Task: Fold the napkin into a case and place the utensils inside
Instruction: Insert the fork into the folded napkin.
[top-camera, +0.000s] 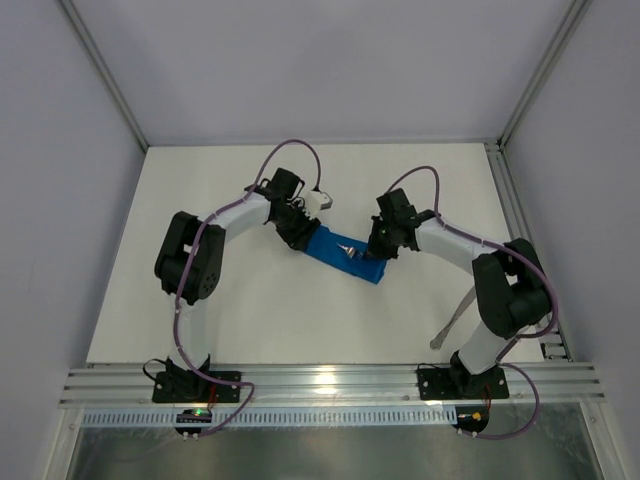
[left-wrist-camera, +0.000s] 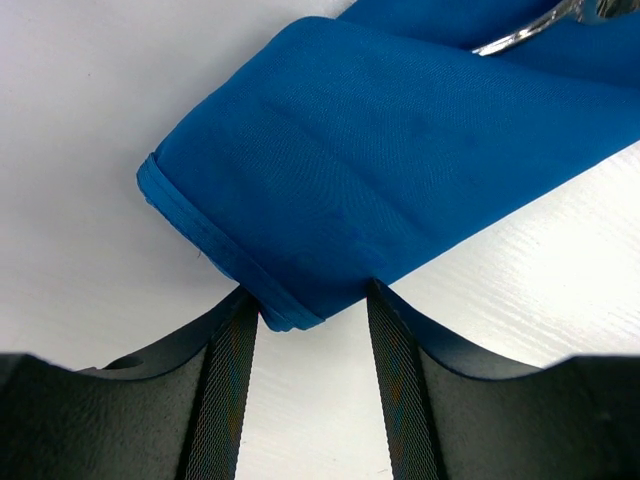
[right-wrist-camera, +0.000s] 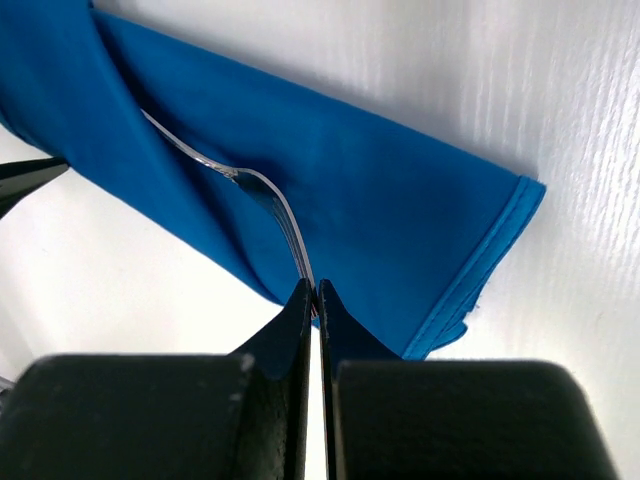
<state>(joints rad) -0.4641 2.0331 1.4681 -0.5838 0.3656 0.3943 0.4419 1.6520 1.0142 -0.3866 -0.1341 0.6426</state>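
Inserting the fork (right-wrist-camera: 285, 225): right gripper (right-wrist-camera: 315, 288) clamps its tines, handle ahead inside the napkin (right-wrist-camera: 400, 200); left gripper (left-wrist-camera: 308, 297), jaws apart, straddles the napkin's end. Next: push deeper, then release.

1. My top camera hangs high above the napkin (top-camera: 345, 255), looking down on the whole table (top-camera: 250, 320) from far off.
2. My left wrist camera sits low and very close at the napkin's hemmed end, facing along it.
3. My right wrist camera faces back from the napkin's other end, equally close.
4. Both wrist views share the napkin's middle and the fork (right-wrist-camera: 270, 200).
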